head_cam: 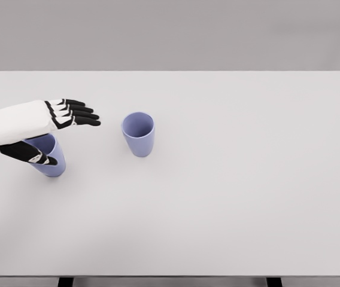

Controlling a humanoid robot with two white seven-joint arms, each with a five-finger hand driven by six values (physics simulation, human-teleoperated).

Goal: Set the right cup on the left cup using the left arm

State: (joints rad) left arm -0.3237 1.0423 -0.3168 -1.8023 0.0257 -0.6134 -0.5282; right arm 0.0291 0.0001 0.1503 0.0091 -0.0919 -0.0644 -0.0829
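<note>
Two lilac-blue cups stand upright on the white table [230, 197]. The right cup [138, 134] stands alone near the middle, its mouth open upward. The left cup [50, 160] stands near the left edge and is partly covered by my left hand [68, 128]. That hand reaches in from the left, above the left cup, with its black fingers [83, 113] stretched flat toward the right cup and its thumb [32, 154] hanging down over the left cup's rim. The fingertips stop a short gap left of the right cup. The hand is open and holds nothing.
The table's far edge runs across the top against a grey wall. Two dark table legs [65, 281] show under the front edge.
</note>
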